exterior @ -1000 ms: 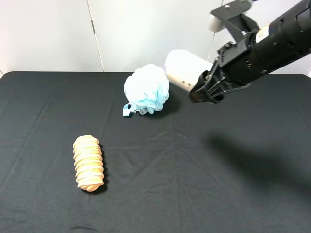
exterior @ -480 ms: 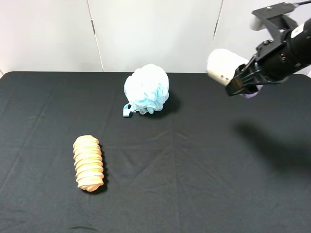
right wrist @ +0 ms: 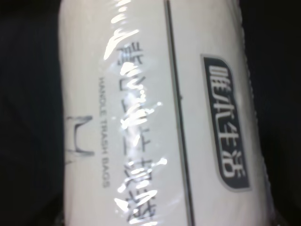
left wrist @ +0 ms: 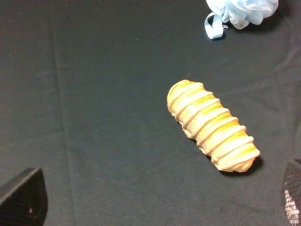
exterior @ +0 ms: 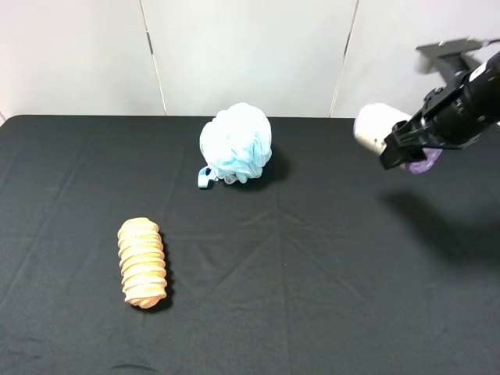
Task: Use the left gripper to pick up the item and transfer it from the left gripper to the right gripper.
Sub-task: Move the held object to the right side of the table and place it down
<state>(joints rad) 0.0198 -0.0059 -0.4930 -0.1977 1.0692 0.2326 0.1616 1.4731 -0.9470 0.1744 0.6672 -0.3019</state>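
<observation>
Table: black cloth (exterior: 312, 297) covers the whole work surface, with faint creases.
Right arm: it reaches in from the right edge of the high view, raised above the cloth; the right gripper (exterior: 400, 150) is clamped on the trash-bag roll (exterior: 373, 127).
Bath pouf: the light-blue pouf (exterior: 235, 144) sits at the rear middle of the table.
Loaf: the ridged orange bread loaf (exterior: 142, 262) lies front left, well apart from the pouf.
Trash-bag roll: held in the air at the far right, white wrap toward the middle, purple end behind the claw.
Change: a second ago the right gripper held the roll just beside the pouf; now both are far to the right. Pouf and loaf are unmoved.
Left wrist only: the left gripper (left wrist: 157, 207) is spread wide and empty, one finger (left wrist: 23, 200) in each lower corner, above the loaf (left wrist: 212, 125).
Right wrist only: the roll (right wrist: 155, 113) fills the frame, printed "HANDLE TRASH BAGS".
</observation>
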